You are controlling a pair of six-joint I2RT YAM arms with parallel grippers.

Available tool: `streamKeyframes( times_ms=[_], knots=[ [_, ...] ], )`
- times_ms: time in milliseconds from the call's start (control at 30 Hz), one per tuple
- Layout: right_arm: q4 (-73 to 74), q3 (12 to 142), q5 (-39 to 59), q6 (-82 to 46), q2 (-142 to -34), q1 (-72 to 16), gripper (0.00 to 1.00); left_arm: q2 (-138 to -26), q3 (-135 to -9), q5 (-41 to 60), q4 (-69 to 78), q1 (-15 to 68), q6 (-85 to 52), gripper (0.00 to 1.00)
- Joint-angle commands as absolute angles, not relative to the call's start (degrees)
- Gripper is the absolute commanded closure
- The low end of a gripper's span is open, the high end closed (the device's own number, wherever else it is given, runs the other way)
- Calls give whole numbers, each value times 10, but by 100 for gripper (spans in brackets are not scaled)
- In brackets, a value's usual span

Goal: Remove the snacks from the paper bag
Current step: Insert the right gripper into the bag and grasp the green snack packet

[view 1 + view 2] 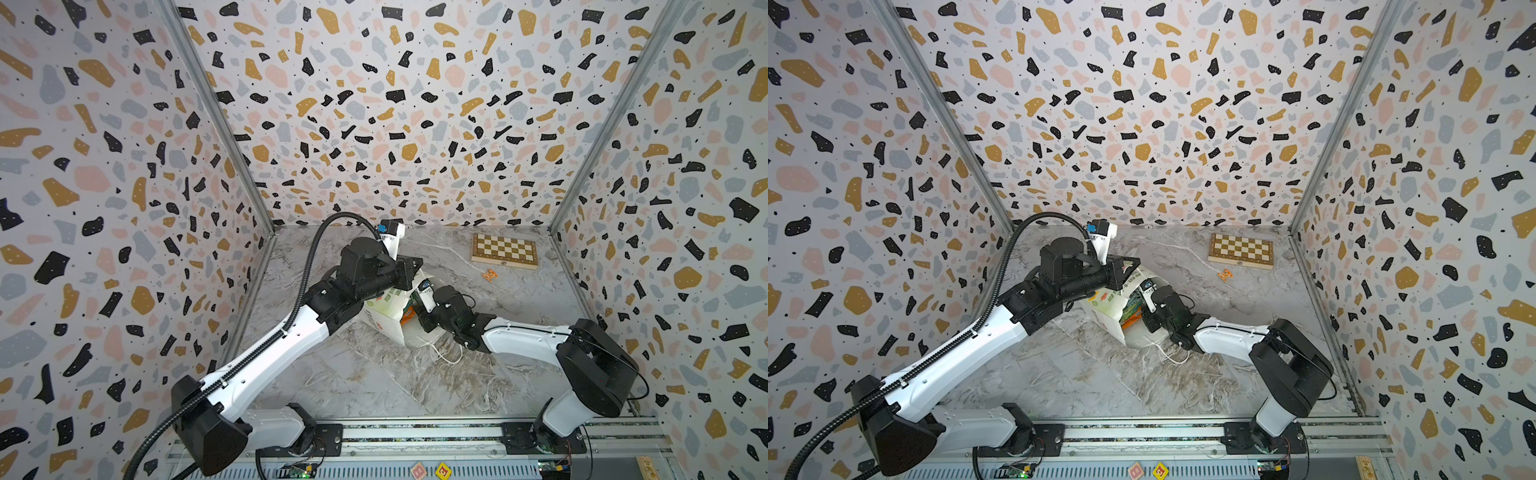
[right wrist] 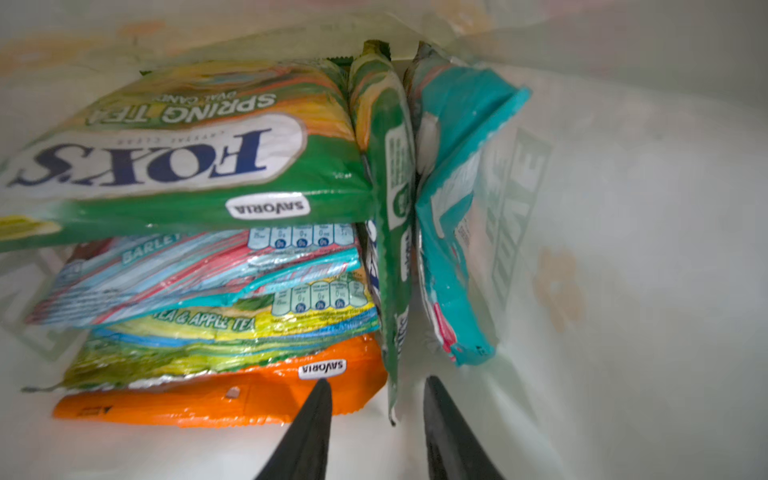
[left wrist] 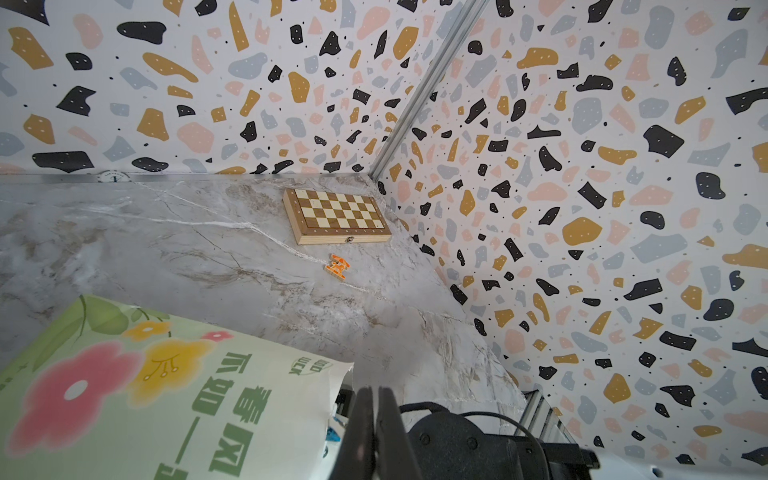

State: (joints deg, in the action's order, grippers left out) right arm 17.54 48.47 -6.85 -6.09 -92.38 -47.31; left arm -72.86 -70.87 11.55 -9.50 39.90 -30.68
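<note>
In both top views the paper bag (image 1: 384, 311) lies on its side mid-tabletop, with the snacks (image 1: 1131, 311) showing in its mouth. In the left wrist view the left gripper (image 3: 376, 415) is pinched closed beside the bag's flowered side, and any hold on it is unclear. In the right wrist view the right gripper (image 2: 377, 380) is inside the bag, jaws parted astride a standing green packet (image 2: 395, 208).

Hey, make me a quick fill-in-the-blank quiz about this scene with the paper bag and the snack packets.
1. The paper bag lies on its ___ on the marble table.
2. The right gripper is inside the bag with jaws ___.
3. Big blue lettering on the SPRING TEA packet reads ___.
Missing words: side; open; FOX'S
</note>
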Motion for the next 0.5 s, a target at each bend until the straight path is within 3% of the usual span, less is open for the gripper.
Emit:
streamKeyframes(
  times_ms=[0, 467],
  knots=[
    [187, 509, -81, -56, -930, -470, 61, -709, -728, 124, -85, 401, -296, 100],
    [191, 502, -81, -72, -964, -455, 62, -712, -737, 118, -91, 401, -292, 100]
  ],
)
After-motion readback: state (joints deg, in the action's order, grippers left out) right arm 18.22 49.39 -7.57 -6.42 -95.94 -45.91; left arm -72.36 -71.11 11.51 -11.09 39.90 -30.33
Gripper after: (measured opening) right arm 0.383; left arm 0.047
